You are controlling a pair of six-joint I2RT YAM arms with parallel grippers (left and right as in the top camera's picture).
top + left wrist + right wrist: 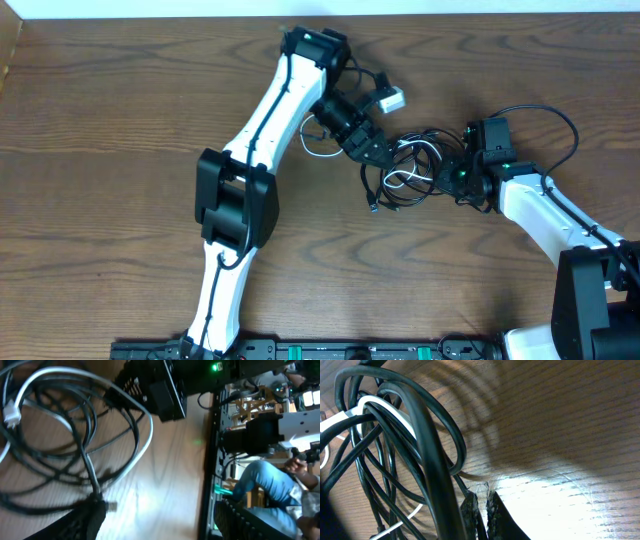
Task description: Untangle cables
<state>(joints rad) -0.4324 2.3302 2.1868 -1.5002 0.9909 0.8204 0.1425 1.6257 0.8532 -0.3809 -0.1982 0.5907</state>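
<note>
Right pincer (450,180) is pressing together at the edge of the cables (418,160); left pincer (372,152) is hanging spread over their other side.
Black strands are lying knotted on the desk (120,110) between both arms; white cable (144,445) is looping through them; right fingertips (470,510) are sitting just beside one thick black strand.

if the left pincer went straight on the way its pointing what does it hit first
The tangle of cables: the left pincer points straight into its loops. The right pincer sits beyond, on the far side. How high above the cords it rides is unclear.
</note>
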